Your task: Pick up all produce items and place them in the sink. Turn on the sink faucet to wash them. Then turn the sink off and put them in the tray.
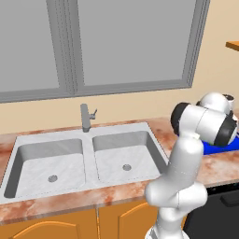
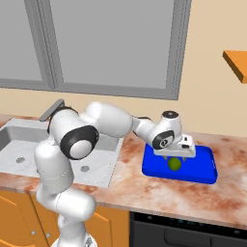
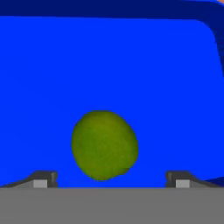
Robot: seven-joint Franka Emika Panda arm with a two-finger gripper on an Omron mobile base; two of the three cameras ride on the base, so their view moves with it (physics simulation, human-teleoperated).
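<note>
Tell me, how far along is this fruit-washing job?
Nearly finished, it seems. The lime already lies in the blue tray beside the sink, and no water shows at the faucet. The gripper hangs just above the lime with jaws spread wide and clear of it, so nothing is in hand. What looks left is lifting the arm away.

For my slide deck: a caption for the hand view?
Open jaws flank a yellow-green lime lying on the blue tray.
</note>
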